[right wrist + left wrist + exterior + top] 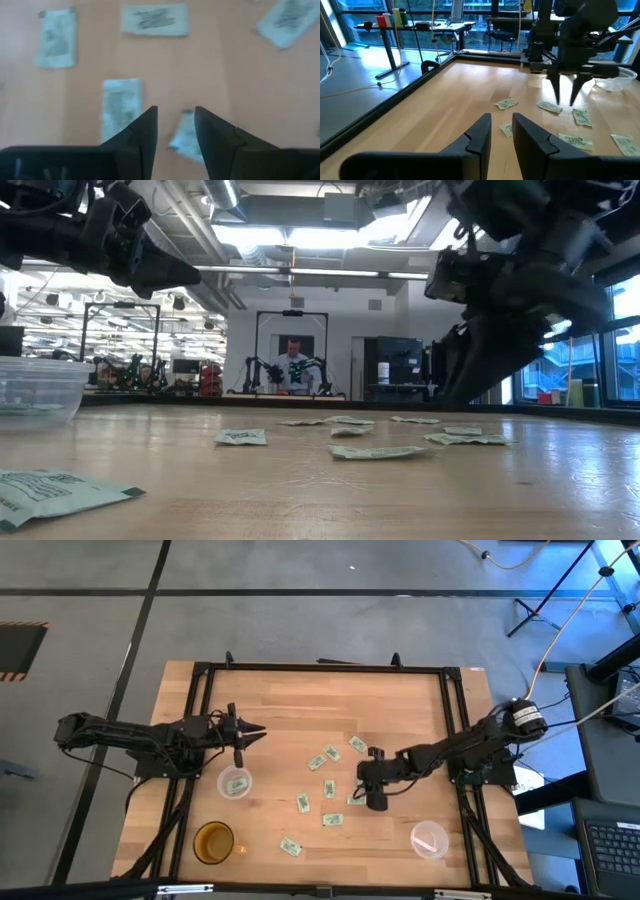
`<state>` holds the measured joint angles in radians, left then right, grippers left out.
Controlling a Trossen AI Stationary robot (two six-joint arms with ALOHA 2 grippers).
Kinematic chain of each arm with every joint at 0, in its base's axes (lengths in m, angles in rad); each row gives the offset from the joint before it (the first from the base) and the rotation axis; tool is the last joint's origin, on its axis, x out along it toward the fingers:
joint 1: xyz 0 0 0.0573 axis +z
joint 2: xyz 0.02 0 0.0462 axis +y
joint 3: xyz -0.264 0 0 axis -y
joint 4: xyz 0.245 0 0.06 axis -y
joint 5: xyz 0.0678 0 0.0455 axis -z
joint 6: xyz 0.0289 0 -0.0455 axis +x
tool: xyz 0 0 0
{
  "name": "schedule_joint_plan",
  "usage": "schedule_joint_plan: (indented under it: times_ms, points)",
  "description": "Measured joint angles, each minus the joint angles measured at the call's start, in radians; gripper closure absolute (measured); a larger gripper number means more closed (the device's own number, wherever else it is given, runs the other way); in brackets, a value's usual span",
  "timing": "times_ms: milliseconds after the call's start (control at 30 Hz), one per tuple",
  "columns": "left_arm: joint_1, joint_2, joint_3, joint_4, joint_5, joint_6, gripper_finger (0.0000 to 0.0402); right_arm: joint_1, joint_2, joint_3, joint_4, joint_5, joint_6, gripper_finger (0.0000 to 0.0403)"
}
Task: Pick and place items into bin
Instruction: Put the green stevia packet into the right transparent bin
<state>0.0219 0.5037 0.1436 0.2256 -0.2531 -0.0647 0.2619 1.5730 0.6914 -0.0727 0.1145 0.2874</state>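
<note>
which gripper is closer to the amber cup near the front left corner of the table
Left. The left gripper hovers just beyond the amber cup, past a clear cup; the right gripper is farther, across the scattered packets.

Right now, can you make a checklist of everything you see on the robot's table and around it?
Surface: wooden table inside a black frame, bare toward the far side.
Job's things: small pale green packets scattered mid-table, about nine showing from above; clear cup near the left arm with something pale inside; clear cup near the right arm; amber cup at the front.
Clutter: nothing seen.
Grippers: left gripper raised beside its clear cup, fingers slightly apart, empty; right gripper pointing down over a packet, fingers open, not gripping.
Cables: white cord beyond the table on the right arm's side.
Surroundings: a person seated far behind; desks, windows.
</note>
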Motion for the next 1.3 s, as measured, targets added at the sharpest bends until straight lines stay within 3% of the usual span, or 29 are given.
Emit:
schedule_joint_plan:
  times_ms: [267,733,1300]
  points:
    - [0.000,0.000,0.000,-0.021,0.000,0.000,0.0329,0.088,0.000,0.000,-0.010,0.017,0.060,0.0270]
    - [0.000,0.000,0.000,-0.021,0.000,0.000,0.0329,0.093,0.117,0.004,0.014,0.055,0.105,0.0273]
    - [0.000,0.000,0.000,-0.021,0.000,0.000,0.0329,0.093,0.122,0.003,0.013,0.042,0.098,0.0390]
